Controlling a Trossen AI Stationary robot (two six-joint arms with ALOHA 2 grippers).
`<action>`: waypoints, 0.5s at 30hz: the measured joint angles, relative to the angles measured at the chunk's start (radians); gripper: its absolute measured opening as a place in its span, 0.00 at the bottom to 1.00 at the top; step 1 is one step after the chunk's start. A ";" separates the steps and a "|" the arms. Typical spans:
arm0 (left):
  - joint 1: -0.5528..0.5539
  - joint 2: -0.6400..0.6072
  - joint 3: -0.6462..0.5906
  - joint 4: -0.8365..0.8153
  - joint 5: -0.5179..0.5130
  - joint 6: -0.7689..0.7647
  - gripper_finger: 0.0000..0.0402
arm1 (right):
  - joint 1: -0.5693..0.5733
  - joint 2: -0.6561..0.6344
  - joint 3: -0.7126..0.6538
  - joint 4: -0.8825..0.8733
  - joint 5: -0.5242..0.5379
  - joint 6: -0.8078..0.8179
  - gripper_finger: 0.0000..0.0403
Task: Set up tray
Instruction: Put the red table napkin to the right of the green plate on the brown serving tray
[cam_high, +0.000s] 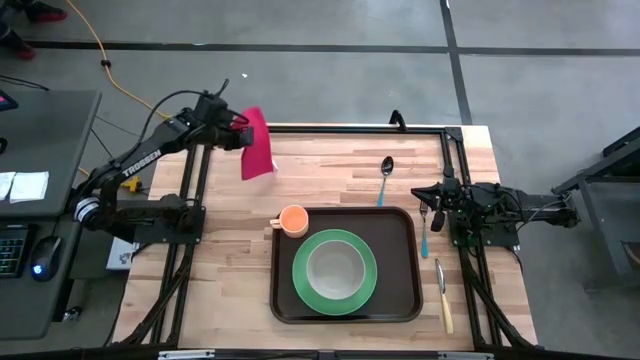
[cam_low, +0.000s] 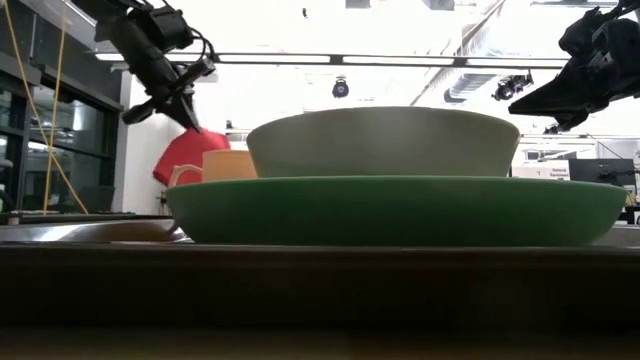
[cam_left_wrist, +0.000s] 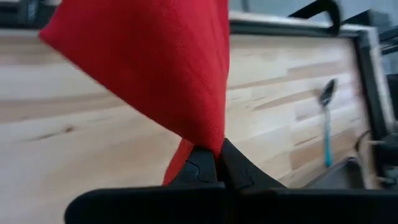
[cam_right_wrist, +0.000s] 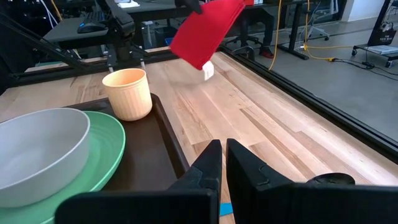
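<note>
While pinched closed, left hand (cam_high: 243, 133) holds red cloth (cam_high: 257, 145).

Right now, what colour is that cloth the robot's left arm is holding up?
Red. The cloth, pinched in the left gripper, shows best in the left wrist view.

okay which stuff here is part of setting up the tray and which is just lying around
Part of the job:
tray, green plate, bowl, orange cup, red napkin held by left gripper, spoon, fork, knife, right gripper.

Lying about:
yellow cable, keyboard, mouse.
</note>
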 joint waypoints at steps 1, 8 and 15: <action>0.000 -0.001 0.000 0.015 0.010 -0.006 0.03 | 0.000 0.000 0.000 0.000 0.000 0.000 0.00; -0.006 -0.001 0.000 0.191 0.079 -0.050 0.03 | 0.000 0.000 0.000 0.000 0.000 0.000 0.00; -0.096 -0.001 0.000 0.380 0.082 -0.132 0.03 | 0.000 0.000 0.000 0.000 0.004 -0.001 0.00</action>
